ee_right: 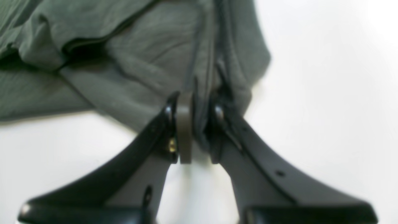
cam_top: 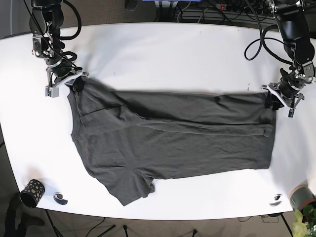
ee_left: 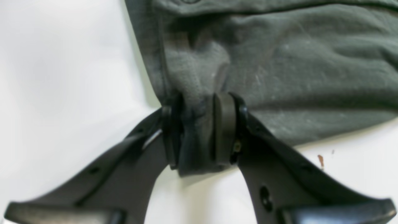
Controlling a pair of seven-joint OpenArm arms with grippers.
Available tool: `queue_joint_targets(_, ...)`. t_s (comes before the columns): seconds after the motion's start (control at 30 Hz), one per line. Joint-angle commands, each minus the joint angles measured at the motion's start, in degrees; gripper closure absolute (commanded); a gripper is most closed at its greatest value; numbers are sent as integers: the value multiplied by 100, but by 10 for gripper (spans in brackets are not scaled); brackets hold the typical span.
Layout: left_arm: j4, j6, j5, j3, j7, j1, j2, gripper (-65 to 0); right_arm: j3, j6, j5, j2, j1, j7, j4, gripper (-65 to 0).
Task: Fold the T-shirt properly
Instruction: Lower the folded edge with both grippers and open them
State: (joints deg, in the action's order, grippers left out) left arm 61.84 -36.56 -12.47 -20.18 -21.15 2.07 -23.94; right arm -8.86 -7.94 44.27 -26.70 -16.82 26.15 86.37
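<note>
White table [cam_top: 163,54] (cables [cam_top: 207,15] behind), seemingly smooth.

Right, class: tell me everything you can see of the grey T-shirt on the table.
The T-shirt is dark grey, soft knit cloth, lightly creased. It lies lengthwise across the white table, its far long edge folded over onto the body, one sleeve sticking out at the near side. The left pincer is shut on its corner at the base view's right, the right pincer on the corner at that view's left; cloth bunches between the pads.
</note>
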Motion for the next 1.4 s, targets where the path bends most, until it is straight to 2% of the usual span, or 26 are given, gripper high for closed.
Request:
queue_joint_targets(0.0, -9, 29, 188, -17, -246, 0, -177, -151, -129, -36, 17, -130, -10, -88, 97, -79)
queue_joint_targets(0.13, 44, 29, 188, -17, -246, -149, -247, -151, -305, -45, 17, -315, -37, -88, 71, -79)
queue_joint_targets(0.3, 185, 29, 188, -17, -255, -211, -300, -154, -340, -45, 17, -332, -37, -88, 80, -92)
queue_joint_targets(0.4, 246, 29, 188, -17, -272, -220, -300, -154, -340, -45, 17, -332, -37, -88, 97, -181)
queue_joint_targets(0.47, 246, 29, 188, -17, -272, -220, -300, -154, -340, -45, 52, -332, -37, -88, 141, -277)
queue_joint_targets(0.6, 273, 29, 179, -17, -263, -290, -309, -154, -314, -45, 43, -280, -169, -88, 502, -395)
queue_joint_targets(0.83, 273, 29, 179, -17, -263, -290, -274, -153, -296, -45, 8, -60, -160, -88, 669, -414)
queue_joint_targets(1.03, 273, 29, 179, -17, -263, -308, -265, -153, -103, -45, 8, -33, 148, -88, 159, -406)
queue_joint_targets(1.1, 264, 29, 179, -17, -255, -352, -265, -153, -103, -45, 8, -33, 236, -88, 36, -376)
queue_joint_targets(1.17, 282, 29, 179, -8, -237, -396, -265, -153, -103, -45, 8, -42, 324, -88, -140, -301)
queue_joint_targets(1.3, 255, 29, 179, -8, -237, -404, -265, -153, -94, -45, 8, -69, 552, -88, -553, -111)
queue_joint_targets(1.37, 273, 29, 179, -8, -237, -413, -265, -153, -94, -45, -1, -95, 649, -88, -720, -62)
